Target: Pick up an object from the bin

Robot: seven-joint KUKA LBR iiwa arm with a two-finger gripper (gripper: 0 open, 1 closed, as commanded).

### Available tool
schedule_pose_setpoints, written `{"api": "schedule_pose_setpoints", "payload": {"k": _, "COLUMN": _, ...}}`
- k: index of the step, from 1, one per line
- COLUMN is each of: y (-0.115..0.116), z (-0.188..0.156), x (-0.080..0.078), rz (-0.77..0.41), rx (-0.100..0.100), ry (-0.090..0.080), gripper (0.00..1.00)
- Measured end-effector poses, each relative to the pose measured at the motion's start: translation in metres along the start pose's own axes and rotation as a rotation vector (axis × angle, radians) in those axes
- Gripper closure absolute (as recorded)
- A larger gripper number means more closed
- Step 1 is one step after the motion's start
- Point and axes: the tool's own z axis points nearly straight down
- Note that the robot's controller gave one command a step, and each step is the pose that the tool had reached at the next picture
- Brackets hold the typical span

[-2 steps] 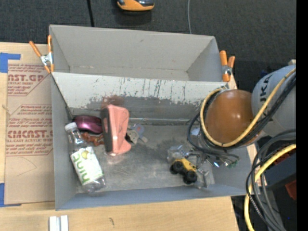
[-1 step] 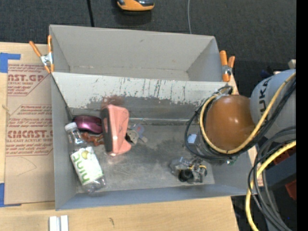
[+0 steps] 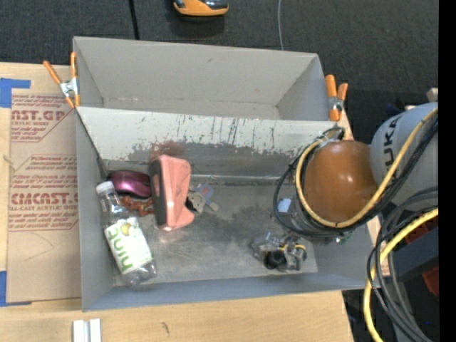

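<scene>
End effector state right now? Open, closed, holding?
End effector: cannot be told; it sits low at the lower right of the grey bin.

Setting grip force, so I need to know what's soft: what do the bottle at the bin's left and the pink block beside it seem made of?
Bottle: thin clear plastic, glossy; its neck is see-through with glints, and a green-lettered label wraps it. Pink block: matte with rounded edges, probably foam or soft rubber, dark down its left side; the look leaves that open.
</scene>
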Motion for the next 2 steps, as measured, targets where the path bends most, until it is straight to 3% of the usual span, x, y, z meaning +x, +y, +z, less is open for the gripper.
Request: {"api": "schedule_pose_setpoints", "payload": {"k": 2, "y": 0.003, "z": -0.030, "x": 0.001, "rz": 0.000, "rx": -0.010, "ry": 0.006, "gripper": 1.00}}
